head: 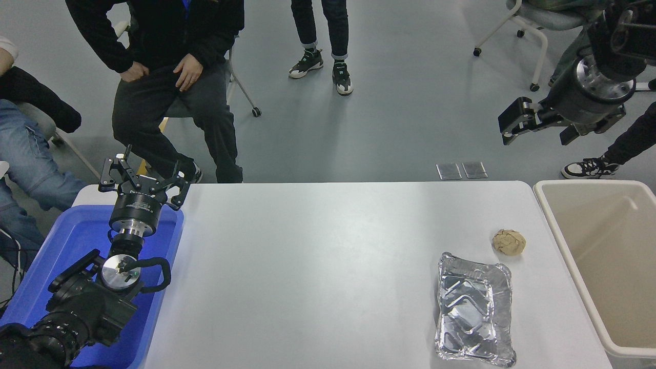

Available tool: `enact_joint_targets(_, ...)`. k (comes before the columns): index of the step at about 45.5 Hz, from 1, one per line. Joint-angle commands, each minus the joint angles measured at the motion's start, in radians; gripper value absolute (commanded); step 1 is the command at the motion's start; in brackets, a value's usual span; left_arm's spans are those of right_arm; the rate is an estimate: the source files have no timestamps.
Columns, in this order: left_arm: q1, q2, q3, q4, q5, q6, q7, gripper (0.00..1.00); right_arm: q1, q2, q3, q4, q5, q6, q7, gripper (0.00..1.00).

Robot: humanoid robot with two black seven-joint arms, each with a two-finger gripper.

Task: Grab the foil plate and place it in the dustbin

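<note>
Foil plate [475,309]: the silver tray lies flat on the white surface [318,266], well below and slightly left of the right end effector [538,120], with its long axis running toward and away from the camera. Nothing touches it.

Items, largest to smallest:

1. Surface. It carries the foil plate and the paper ball; a blue tub [61,246] sits at its left end.
2. Dustbin [564,241]. The beige bin stands at the right end of the surface, below the right end effector and to the right of the plate. Its interior appears empty.
3. Left end effector [141,174]. Parked over the blue tub, far to the left of the plate, fingers spread, holding nothing.
4. Right end effector. Raised high beyond the far edge of the surface, above the dustbin's far corner. Its jaws stand apart and hold nothing.
5. Foil plate. See above.
6. Paper ball [509,241]. A crumpled tan ball rests just beyond the plate's far right corner, apart from it.

Step in hand, as judged: approach for the pick. Recommended procedure:

- Bring the right end effector down over one long rim of the plate, clear of the paper ball.
- Align the jaws across the crinkled rim, one inside and one outside.
- Close gently; thin foil probably deforms or slips under heavy force.
- Lift fully clear of the dustbin rim before carrying across.

People sit and stand beyond the far edge; none reaches toward the surface.
</note>
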Motion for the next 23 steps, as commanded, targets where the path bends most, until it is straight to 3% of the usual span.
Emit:
enact_joint_targets(1,0.000,0.000,0.000,0.000,0.000,0.000,0.000,0.99,-0.001,0.001,-0.001,0.000,-0.002,0.000,0.000,1.00)
enact_joint_targets(23,0.000,0.000,0.000,0.000,-0.001,0.000,0.000,0.99,0.003,-0.015,-0.037,0.000,0.000,0.000,0.000,1.00)
